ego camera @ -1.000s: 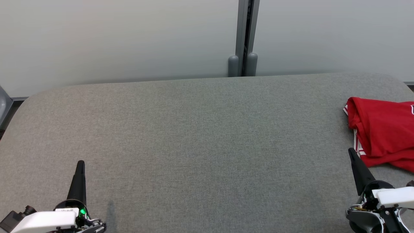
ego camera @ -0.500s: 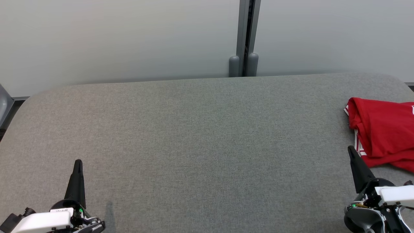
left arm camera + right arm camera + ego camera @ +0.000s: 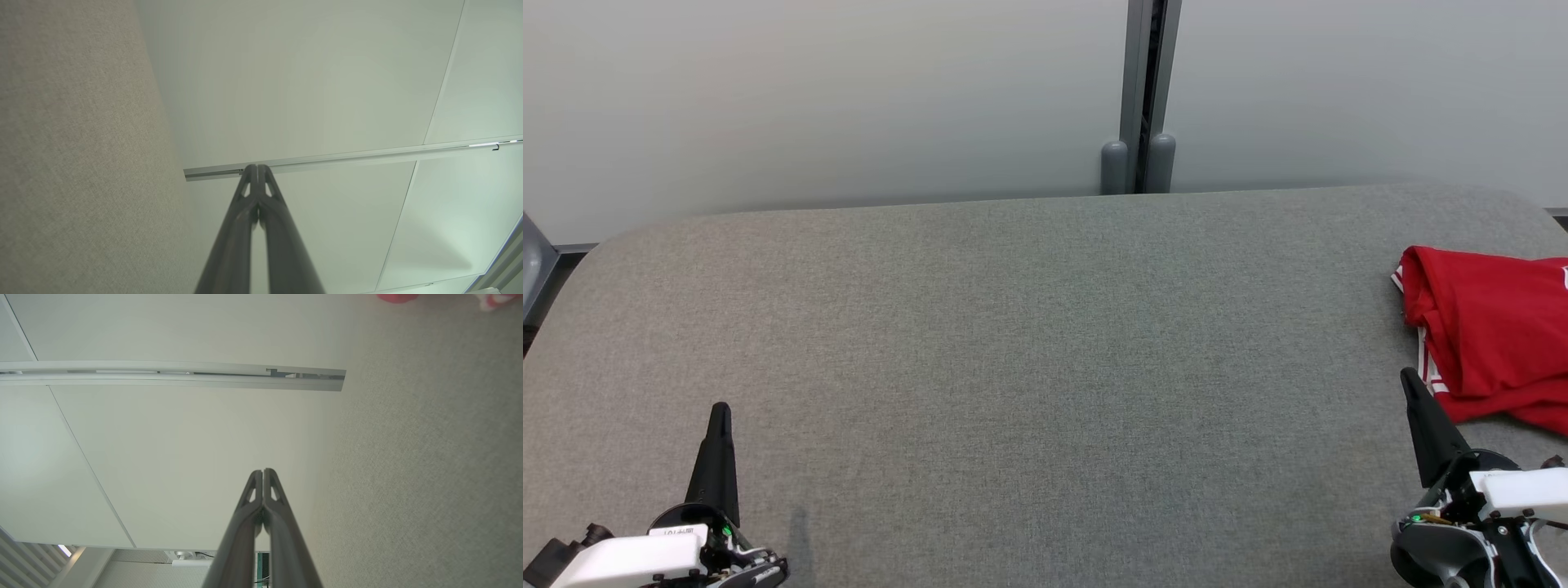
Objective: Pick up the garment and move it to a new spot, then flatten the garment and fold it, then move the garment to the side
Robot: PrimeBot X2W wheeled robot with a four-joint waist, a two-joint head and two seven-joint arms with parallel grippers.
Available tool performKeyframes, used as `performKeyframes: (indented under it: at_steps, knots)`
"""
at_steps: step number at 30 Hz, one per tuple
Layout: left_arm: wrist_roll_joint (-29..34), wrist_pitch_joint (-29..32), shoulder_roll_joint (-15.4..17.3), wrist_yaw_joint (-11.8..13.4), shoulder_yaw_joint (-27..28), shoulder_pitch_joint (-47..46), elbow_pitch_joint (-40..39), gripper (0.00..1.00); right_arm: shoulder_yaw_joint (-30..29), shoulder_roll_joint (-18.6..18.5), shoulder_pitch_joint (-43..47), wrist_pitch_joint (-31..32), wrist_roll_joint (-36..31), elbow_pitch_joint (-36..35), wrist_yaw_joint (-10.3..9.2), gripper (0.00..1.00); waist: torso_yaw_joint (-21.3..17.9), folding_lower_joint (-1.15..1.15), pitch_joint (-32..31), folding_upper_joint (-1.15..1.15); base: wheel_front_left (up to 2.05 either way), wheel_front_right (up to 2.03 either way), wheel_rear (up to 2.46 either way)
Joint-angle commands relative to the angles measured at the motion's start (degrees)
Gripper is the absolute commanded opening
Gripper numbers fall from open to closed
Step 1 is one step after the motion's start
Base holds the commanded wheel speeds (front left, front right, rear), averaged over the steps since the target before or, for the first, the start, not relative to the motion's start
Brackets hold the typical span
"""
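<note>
Grey woven fabric covers the table (image 3: 1013,343), which is backed by pale wall panels (image 3: 809,98) joined at a vertical metal post (image 3: 1147,82). The red garment (image 3: 1494,335) lies folded at the far right of the table, with white striped trim along its near-left edge (the head view's right border cuts part of it off). The left gripper (image 3: 719,412) sits at the lower left over bare fabric, well apart from the garment, its two dark fingers pressed together tip to tip with nothing between them. The right gripper (image 3: 1409,380) sits at the lower right, its fingers likewise closed on nothing. Its tip points up just beside the garment's striped trim. The two are not in contact.
</note>
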Motion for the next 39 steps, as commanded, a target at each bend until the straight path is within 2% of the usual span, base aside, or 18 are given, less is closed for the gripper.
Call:
performKeyframes:
  at_steps: [1,39]
  knots:
    - [-0.10,0.10,0.24,-0.19,0.24,-1.28,0.00,0.00,-0.19,-0.27,-0.61,0.21,0.12,-0.13,0.04,0.00,0.00,0.00,0.00,0.00,0.00,0.00,0.00]
    - [0.21,0.41,0.01,-0.19,0.48,-1.33,0.01,0.00,-0.17,-0.28,-0.59,0.20,0.13,-0.13,0.04,0.00,0.00,0.00,0.00,0.00,0.00,0.00,0.00]
